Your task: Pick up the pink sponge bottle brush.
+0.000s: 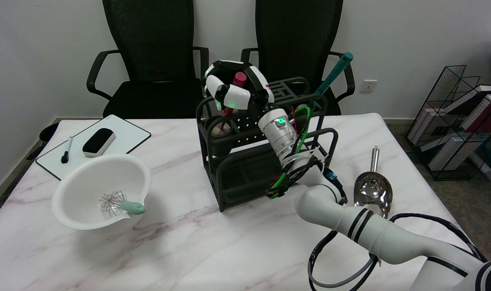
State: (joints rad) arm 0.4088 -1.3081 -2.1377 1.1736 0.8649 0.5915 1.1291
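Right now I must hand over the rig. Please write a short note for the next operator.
Right hand: fingers wrapped around the brush handle, near its top.
Brush: leaning in the rack's left cup, sponge end down in the cup.
Done: reach and grasp.
Left: lift the brush straight up out of the cup, clear of the rack rim.

A white marble-patterned table [197,250] fills the lower frame. On it rest a small whiteboard [124,139] at upper left, a white bowl [88,178] at left, a black rack [245,169] at centre and a metal scoop [372,190] at right.
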